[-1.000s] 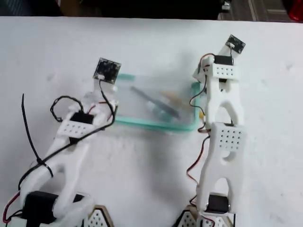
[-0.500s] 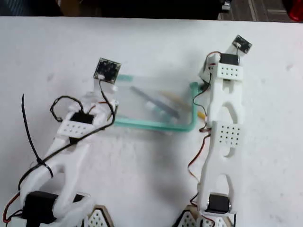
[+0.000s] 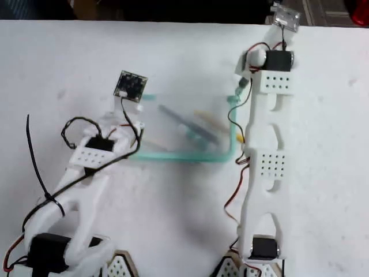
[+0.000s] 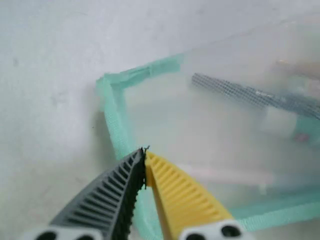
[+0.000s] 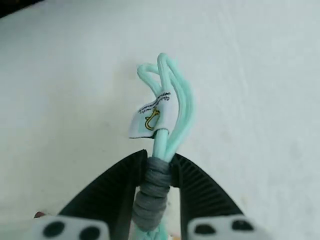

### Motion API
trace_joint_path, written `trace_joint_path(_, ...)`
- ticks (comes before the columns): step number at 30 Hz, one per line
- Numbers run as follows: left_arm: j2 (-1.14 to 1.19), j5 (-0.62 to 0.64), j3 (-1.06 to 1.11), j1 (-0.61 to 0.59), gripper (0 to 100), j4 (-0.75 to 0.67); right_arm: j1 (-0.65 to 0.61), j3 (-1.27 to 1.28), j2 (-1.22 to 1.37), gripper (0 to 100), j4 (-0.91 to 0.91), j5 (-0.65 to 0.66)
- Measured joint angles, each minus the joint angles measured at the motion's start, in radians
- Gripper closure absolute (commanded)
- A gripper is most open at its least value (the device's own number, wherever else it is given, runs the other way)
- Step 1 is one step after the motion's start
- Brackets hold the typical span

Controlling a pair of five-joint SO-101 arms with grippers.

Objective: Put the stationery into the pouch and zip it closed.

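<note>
A clear pouch with a teal zip edge (image 3: 190, 156) lies between the two arms. Inside it are a dark pen (image 3: 187, 124) and a yellow piece (image 3: 210, 120). My left gripper (image 3: 135, 122) is shut on the pouch's left edge; in the left wrist view its tips (image 4: 145, 152) pinch the teal band (image 4: 112, 107), with the dark pen (image 4: 240, 90) behind the clear film. My right gripper (image 3: 241, 86) is at the pouch's far right corner, shut on the teal zip pull cord (image 5: 172, 100) at its grey wrapped part (image 5: 156, 182); a small white tag (image 5: 152, 117) hangs on the cord.
White tabletop (image 3: 173, 57) all round, with its dark far edge (image 3: 173, 11) just beyond the right arm's wrist camera (image 3: 286, 17). A loose black cable (image 3: 34, 161) trails beside the left arm.
The right arm has stretched toward the table's far edge, drawing the zip cord along the pouch's right side. The pouch's near edge slid a little nearer. The left arm kept still.
</note>
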Motion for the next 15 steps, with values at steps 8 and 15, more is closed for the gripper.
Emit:
trace_joint_path(8, 0.000, 0.000, 0.000, 0.000, 98, 0.014, -0.068, 0.094, -0.315, 98.2, 0.006, 0.074)
trace_joint_path(15, -0.193, 0.000, 0.009, 0.002, 98, 0.144, -0.166, 0.379, -0.624, 98.2, 0.008, 0.216)
